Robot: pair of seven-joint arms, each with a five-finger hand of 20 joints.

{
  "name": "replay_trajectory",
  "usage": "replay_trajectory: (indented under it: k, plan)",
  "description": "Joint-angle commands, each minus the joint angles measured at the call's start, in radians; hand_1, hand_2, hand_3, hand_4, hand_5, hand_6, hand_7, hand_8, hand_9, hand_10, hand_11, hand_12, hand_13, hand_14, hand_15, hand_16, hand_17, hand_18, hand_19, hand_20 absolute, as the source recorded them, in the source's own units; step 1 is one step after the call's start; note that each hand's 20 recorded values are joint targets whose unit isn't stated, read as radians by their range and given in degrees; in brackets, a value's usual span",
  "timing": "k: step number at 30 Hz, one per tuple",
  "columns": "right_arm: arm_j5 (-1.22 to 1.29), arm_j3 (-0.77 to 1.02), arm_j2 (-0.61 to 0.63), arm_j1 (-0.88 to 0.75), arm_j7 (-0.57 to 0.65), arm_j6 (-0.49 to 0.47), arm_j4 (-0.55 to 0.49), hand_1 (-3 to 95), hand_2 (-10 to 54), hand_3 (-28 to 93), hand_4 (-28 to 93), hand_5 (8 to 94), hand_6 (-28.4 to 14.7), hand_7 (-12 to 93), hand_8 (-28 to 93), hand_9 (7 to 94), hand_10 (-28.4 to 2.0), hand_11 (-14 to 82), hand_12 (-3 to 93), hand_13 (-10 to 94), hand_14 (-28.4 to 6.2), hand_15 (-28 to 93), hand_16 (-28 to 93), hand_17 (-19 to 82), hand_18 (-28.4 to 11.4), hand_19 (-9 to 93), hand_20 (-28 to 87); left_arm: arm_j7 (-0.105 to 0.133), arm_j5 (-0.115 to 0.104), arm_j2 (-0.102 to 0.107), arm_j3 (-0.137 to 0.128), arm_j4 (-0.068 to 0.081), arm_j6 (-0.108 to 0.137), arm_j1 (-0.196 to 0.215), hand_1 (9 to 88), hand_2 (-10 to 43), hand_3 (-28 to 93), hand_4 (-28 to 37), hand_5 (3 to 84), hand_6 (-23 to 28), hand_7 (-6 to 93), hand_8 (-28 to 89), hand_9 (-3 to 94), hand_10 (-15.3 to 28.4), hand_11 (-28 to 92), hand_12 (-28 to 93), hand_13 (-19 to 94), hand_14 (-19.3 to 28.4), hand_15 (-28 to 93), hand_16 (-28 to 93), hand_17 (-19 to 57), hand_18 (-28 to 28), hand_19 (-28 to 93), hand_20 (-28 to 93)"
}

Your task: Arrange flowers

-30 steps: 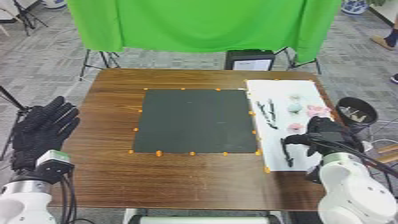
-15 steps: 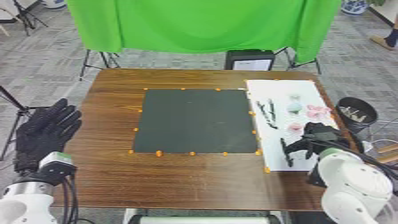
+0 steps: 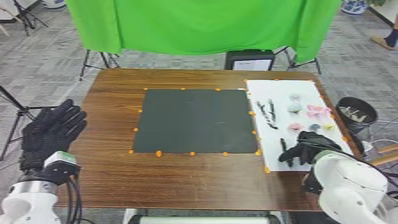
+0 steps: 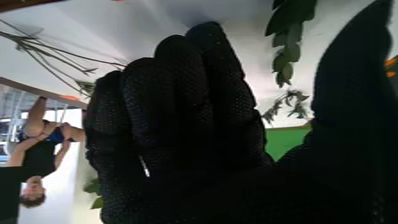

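My right hand (image 3: 309, 147) is over the near part of the white board, its glove beside a dark stem (image 3: 284, 150). In the right wrist view the hand (image 4: 178, 115) has its fingers partly curled and nothing held; a leafy green stem (image 4: 286, 45) lies on the thumb's side. Pink flowers (image 3: 318, 111), a pale green flower (image 3: 294, 107), a small pink one (image 3: 296, 127) and a yellow one (image 3: 328, 126) lie farther up the board, with dark twigs (image 3: 266, 114) to their left. My left hand (image 3: 53, 127) is open beside the table's left edge.
A dark square mat (image 3: 195, 121) lies on the brown table (image 3: 195, 187), bordered by orange markers. Right of the table stands a black bin (image 3: 357, 111) with things inside. A green cloth (image 3: 209, 25) hangs beyond the far edge.
My right hand has moved nearer to the robot along the board, uncovering the yellow flower. My left hand has shifted slightly to the right.
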Motion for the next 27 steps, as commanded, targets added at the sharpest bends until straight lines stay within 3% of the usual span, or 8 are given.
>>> replay_trajectory:
  k: [1, 9, 11, 16, 19, 22, 23, 27]
  plan:
    - [-0.017, -0.101, -0.006, 0.050, -0.011, -0.067, 0.109, 33.8, -9.4, 70, -26, 71.9, -5.1, 27, -9, 70.2, -18.8, 41.3, 35.1, 60, -19.6, 68, 36, 32, -27.9, 81, 39, -0.005, 0.001, -0.009, 0.005, -0.003, -0.006, 0.014, 25.4, 11.7, 74, -28.3, 46.4, 11.0, 10.3, -6, 37.5, 17.3, 19, 12, 25, 16.8, 31, -7, -4.2, 14.3, 36, 7]
    - [-0.113, -0.223, -0.017, 0.043, 0.007, 0.043, 0.156, 39.7, -9.5, 72, -28, 75.5, -3.7, 22, -9, 78.1, -16.1, 27.7, 26.2, 72, -13.6, 50, 29, 38, -25.6, 82, 34, -0.013, 0.002, -0.015, 0.013, -0.001, -0.012, 0.011, 25.4, 11.7, 75, -28.3, 46.4, 11.0, 10.4, -6, 37.5, 17.3, 19, 12, 25, 16.8, 31, -7, -4.2, 14.4, 36, 7]
    - [-0.128, -0.226, -0.020, 0.025, 0.004, 0.075, 0.157, 47.2, -9.5, 67, -28, 78.6, -3.4, 19, 1, 81.4, -15.2, 24.0, 24.4, 75, -12.4, 46, 30, 39, -25.4, 83, 34, -0.014, 0.003, -0.015, 0.014, -0.001, -0.012, 0.011, 25.4, 11.7, 74, -28.3, 46.4, 11.0, 10.5, -7, 37.5, 17.3, 19, 12, 25, 16.8, 31, -7, -4.1, 14.4, 36, 7]
    - [-0.154, -0.205, -0.026, -0.019, -0.004, 0.121, 0.135, 58.2, -9.5, 65, -28, 86.8, -1.0, 18, 4, 89.0, -11.9, 8.2, 41.3, 77, -9.9, 40, 43, 40, -24.6, 83, 34, -0.009, -0.001, -0.015, 0.011, -0.004, -0.007, 0.020, 25.5, 11.7, 74, -28.3, 46.5, 11.0, 10.2, -7, 37.6, 17.4, 19, 12, 25, 16.8, 31, -7, -4.2, 14.4, 36, 7]
    - [-0.149, -0.191, -0.034, -0.032, 0.020, 0.166, 0.124, 59.3, -9.5, 67, -28, 88.7, -0.7, 20, 5, 88.8, -11.1, 6.8, 42.3, 76, -7.5, 38, 45, 41, -24.2, 83, 34, -0.012, -0.006, -0.016, 0.013, -0.003, -0.011, 0.018, 25.5, 11.7, 74, -28.3, 46.5, 11.0, 9.8, -7, 37.7, 17.2, 19, 12, 25, 16.8, 31, -7, -4.2, 14.4, 36, 7]
    - [-0.131, -0.185, -0.040, -0.034, 0.050, 0.234, 0.125, 59.5, -9.5, 72, -28, 86.7, 0.0, 21, 18, 89.3, -9.6, 6.1, 37.1, 82, -4.1, 28, 47, 48, -22.1, 84, 31, -0.015, -0.005, -0.017, 0.016, -0.002, -0.012, 0.016, 25.5, 11.6, 74, -28.3, 46.4, 10.9, 9.8, -7, 37.7, 17.1, 19, 12, 25, 16.8, 32, -7, -4.3, 14.4, 36, 7]
    - [-0.131, -0.181, -0.039, -0.038, 0.048, 0.250, 0.126, 59.5, -9.5, 74, -27, 84.4, 0.5, 24, 23, 90.5, -9.3, 5.4, 34.9, 86, -3.1, 25, 47, 52, -20.3, 84, 29, -0.015, -0.005, -0.017, 0.016, -0.001, -0.014, 0.016, 25.7, 11.4, 74, -28.2, 46.4, 10.9, 9.8, -7, 37.7, 17.1, 19, 12, 25, 16.8, 32, -7, -4.3, 14.5, 36, 7]
    - [-0.128, -0.158, -0.028, -0.057, 0.025, 0.316, 0.111, 59.8, -9.5, 75, -25, 78.0, 1.1, 39, 22, 93.6, -6.4, 10.6, 38.3, 92, -2.1, 24, 52, 58, -18.8, 87, 25, -0.013, -0.009, -0.018, 0.013, -0.004, -0.011, 0.019, 25.9, 10.4, 75, -28.1, 46.4, 10.9, 9.7, -7, 37.7, 17.1, 19, 12, 25, 16.9, 32, -7, -4.7, 14.9, 36, 7]
